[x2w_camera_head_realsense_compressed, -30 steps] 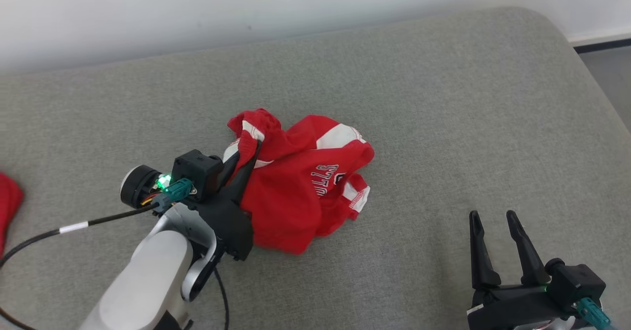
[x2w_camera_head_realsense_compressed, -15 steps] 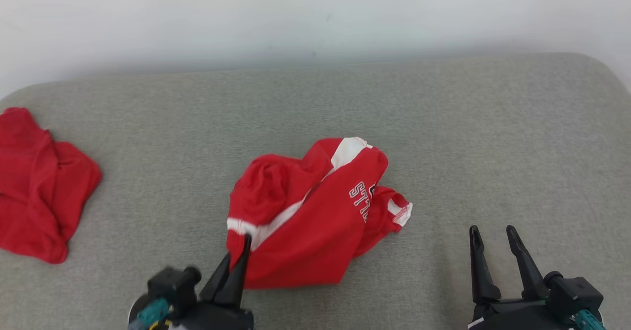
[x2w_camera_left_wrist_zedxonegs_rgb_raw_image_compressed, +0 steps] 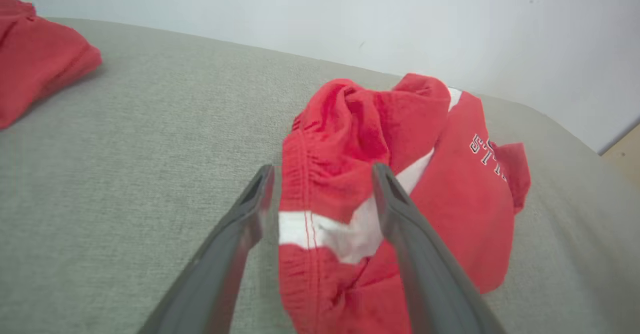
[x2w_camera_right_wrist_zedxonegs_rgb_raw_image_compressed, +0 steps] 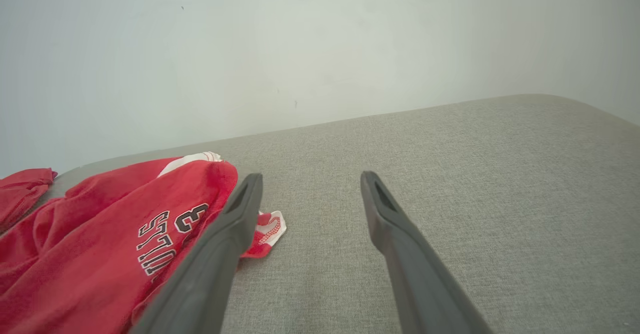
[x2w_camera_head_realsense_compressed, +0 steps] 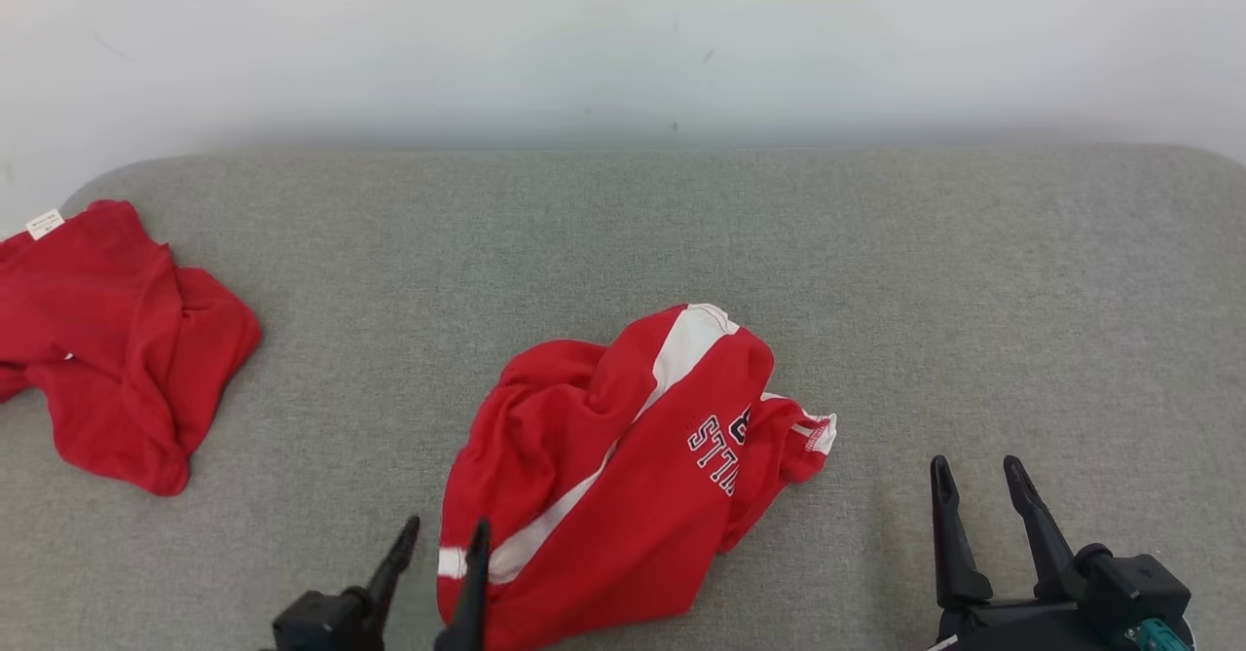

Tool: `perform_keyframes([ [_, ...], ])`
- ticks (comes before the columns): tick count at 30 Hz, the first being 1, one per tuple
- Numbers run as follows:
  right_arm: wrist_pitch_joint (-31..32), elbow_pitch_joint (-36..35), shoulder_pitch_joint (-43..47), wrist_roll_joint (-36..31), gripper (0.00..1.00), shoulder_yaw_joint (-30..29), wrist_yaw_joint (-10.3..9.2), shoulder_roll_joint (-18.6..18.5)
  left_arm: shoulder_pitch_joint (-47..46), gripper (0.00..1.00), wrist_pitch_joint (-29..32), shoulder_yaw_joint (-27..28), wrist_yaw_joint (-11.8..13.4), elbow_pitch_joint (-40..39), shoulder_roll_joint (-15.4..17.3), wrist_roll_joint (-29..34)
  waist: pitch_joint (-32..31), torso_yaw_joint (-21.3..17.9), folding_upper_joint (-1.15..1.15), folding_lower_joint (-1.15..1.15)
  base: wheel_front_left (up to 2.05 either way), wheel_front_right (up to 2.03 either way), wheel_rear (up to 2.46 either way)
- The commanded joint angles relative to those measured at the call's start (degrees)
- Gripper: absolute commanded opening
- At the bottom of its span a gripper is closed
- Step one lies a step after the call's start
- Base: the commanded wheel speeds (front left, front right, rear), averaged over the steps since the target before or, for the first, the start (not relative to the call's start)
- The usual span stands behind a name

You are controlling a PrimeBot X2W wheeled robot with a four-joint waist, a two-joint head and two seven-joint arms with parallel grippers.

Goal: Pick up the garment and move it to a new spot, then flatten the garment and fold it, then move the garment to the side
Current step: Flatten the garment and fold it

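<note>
We see the left tool (x2w_camera_head_realsense_compressed: 447, 526), which was clamped on the white-banded hem of the garment (x2w_camera_head_realsense_compressed: 623, 495) half a second ago, now with its fingers spread and the hem let go, and our head view has turned leftward meanwhile.

Plain room: grey upholstered cushion (x2w_camera_head_realsense_compressed: 973, 271), white wall (x2w_camera_head_realsense_compressed: 623, 38)

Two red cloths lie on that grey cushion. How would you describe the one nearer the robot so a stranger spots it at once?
On the grey cushion, look to the middle of its near edge, right by the left tool. The crumpled red garment there has white stripes and lettering; the other red cloth, far to the left, has neither.
</note>
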Motion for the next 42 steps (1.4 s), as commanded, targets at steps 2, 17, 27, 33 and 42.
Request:
perform_keyframes([
  [2,-0.1,0.0,0.6,-0.2,1.0,0.0,0.2,0.0,-0.5,1.0,-0.5,1.4,0.5,-1.7,0.4,1.1,-0.4,0.2,0.0,0.01,0.0,0.0,0.0],
  [17,-0.1,0.4,0.4,0.3,1.0,0.3,0.2,0.0,-0.2,1.0,1.6,4.2,1.6,-1.8,4.6,4.1,-0.1,-2.2,0.0,0.01,0.0,0.0,0.0],
  [27,-0.1,0.5,0.0,0.2,1.0,0.3,0.2,0.0,0.5,1.0,7.5,1.1,0.8,2.2,4.9,3.8,0.4,-3.2,0.0,0.01,0.0,0.0,0.0],
  [33,-0.1,0.7,-0.2,-0.3,1.0,0.2,0.2,0.0,-0.2,1.0,9.5,-0.3,0.4,6.2,3.7,3.4,0.5,-3.5,0.0,0.01,0.0,0.0,0.0],
  [42,-0.1,0.8,0.6,-1.0,1.0,-0.2,0.19,0.0,-2.4,0.0,6.8,-0.8,-0.8,10.5,1.2,2.4,-0.6,-3.0,0.0,0.01,0.0,0.0,0.0],
])
